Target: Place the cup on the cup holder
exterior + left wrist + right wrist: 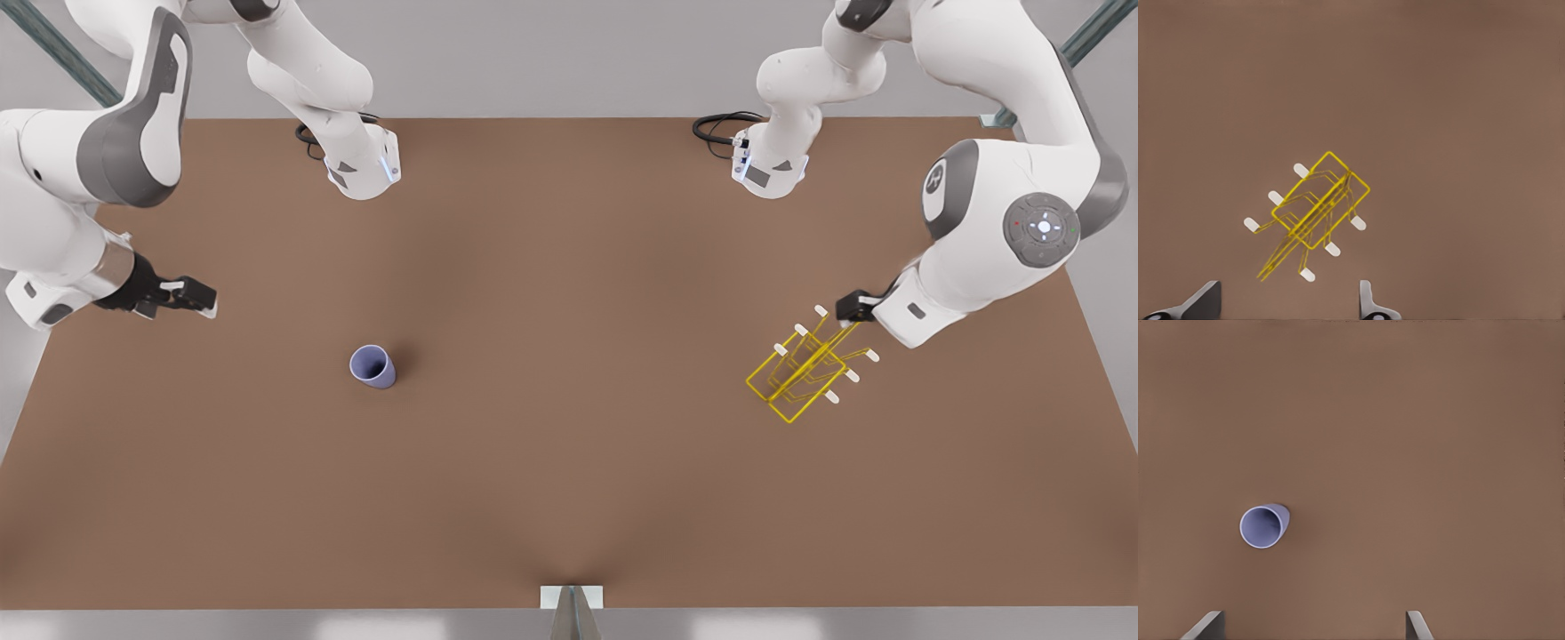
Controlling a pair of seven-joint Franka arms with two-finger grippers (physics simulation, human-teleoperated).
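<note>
The lavender-blue cup point(372, 366) stands upright on the brown table point(569, 462), mouth up, at the front view's left of centre. Seen from the right wrist, the cup point(1263, 526) lies ahead of my right gripper point(1313, 625), which is open and holds nothing. In the front view that right gripper point(200, 298) hovers well left of the cup, apart from it. The yellow wire cup holder point(805, 369) with white-capped prongs stands at the front view's right. My left gripper point(849, 309) hangs just behind and above it, open. From the left wrist, the cup holder point(1319, 207) sits beyond the left gripper point(1288, 303).
Both arm bases point(360, 164) point(769, 164) stand at the table's back edge with black cables beside them. A small white bracket point(572, 597) sits at the middle of the front edge. Bare brown tabletop stretches between cup and rack.
</note>
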